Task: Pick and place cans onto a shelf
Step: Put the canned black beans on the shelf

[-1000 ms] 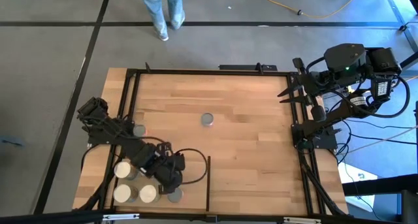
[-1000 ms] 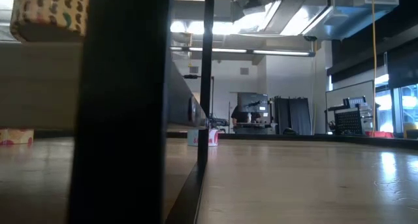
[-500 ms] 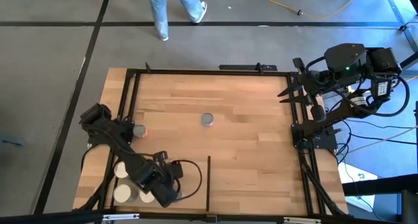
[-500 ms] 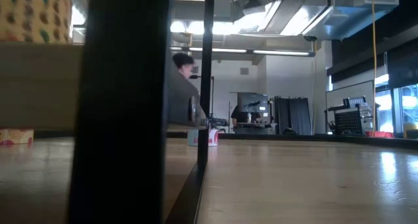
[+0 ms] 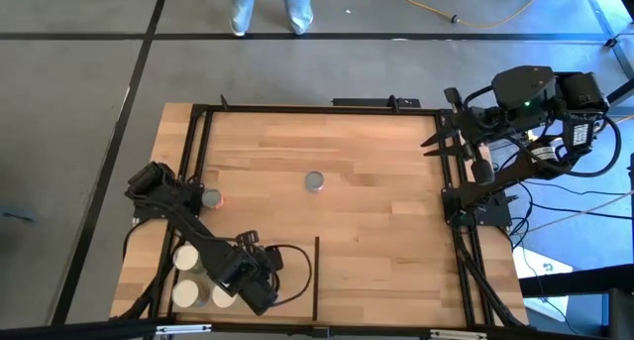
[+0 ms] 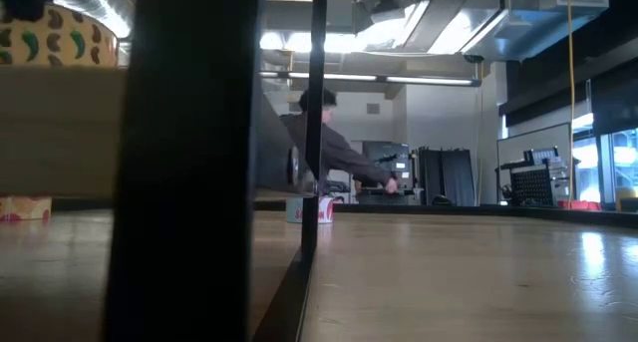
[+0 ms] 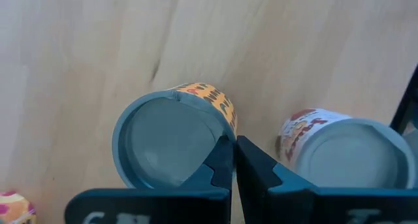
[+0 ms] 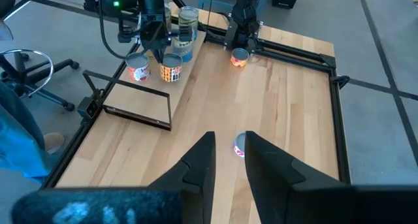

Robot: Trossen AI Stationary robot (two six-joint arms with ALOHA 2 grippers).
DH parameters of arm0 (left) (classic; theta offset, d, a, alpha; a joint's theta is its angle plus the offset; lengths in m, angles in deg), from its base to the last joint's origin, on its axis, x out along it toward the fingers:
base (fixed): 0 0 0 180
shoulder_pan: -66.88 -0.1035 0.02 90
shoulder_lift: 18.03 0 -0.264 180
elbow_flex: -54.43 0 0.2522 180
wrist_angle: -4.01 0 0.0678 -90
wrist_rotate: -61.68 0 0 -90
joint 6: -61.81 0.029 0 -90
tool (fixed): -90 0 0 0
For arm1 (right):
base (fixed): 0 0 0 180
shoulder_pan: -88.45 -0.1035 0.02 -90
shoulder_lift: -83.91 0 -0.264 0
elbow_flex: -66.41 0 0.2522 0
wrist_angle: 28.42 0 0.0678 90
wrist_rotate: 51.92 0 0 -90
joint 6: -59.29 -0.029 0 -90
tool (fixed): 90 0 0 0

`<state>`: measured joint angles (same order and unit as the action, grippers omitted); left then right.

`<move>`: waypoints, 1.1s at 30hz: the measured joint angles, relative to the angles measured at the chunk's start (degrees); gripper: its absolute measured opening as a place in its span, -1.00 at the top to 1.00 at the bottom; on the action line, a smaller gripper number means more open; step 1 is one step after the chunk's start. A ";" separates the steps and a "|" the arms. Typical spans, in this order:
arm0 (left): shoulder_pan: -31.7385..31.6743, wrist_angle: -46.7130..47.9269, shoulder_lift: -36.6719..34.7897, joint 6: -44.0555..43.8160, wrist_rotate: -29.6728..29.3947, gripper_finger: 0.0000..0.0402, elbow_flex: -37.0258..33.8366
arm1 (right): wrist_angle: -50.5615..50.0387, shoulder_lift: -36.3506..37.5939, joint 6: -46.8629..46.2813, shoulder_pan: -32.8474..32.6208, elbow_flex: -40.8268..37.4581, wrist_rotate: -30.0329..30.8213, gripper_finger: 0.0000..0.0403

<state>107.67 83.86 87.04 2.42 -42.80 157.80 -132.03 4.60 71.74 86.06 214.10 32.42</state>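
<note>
- Since a second ago, my left gripper (image 5: pixel 260 298) has come down a little beside the divider, over the cluster of cans.
- My left gripper's fingers (image 7: pixel 225 162) are closed together, empty, tips just beside the rim of an orange-labelled can (image 7: pixel 173 142); whether they touch it I cannot tell.
- A second can (image 7: pixel 343 152) with a red-and-white label stands near the first.
- Two cream-topped cans (image 5: pixel 185 258) and (image 5: pixel 184 294) stand left of the gripper, unchanged.
- The grey-topped can that showed beside the gripper a second ago is now covered by it.
- One can (image 5: pixel 315 181) remains at the table's centre; another (image 5: pixel 209 197) remains by the left frame rail.
- My right gripper (image 8: pixel 228 149) stays parked over the right edge, fingers apart, holding nothing.
- A person (image 6: pixel 334 153) has shifted position behind the table.
</note>
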 joint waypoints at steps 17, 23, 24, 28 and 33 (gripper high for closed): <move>-2.23 -1.03 1.85 3.07 3.48 0.97 -0.03 | -0.02 0.00 0.00 0.01 0.00 -0.03 0.58; -2.23 -1.03 1.97 3.05 6.20 0.94 -0.03 | -0.03 0.00 0.00 0.01 0.00 -0.03 0.58; -2.22 -1.03 2.02 2.91 6.42 0.93 -0.03 | -0.04 0.00 0.00 0.01 0.00 -0.03 0.58; -2.23 -1.03 2.02 2.93 6.28 0.93 -0.03 | -0.04 0.00 0.00 0.01 0.00 -0.03 0.58; -2.27 -1.04 2.02 2.97 5.85 0.85 -0.03 | -0.04 0.00 0.00 0.01 0.00 -0.03 0.58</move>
<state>105.40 82.81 89.06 5.39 -36.94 157.77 -132.07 4.60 71.74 86.08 214.10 32.39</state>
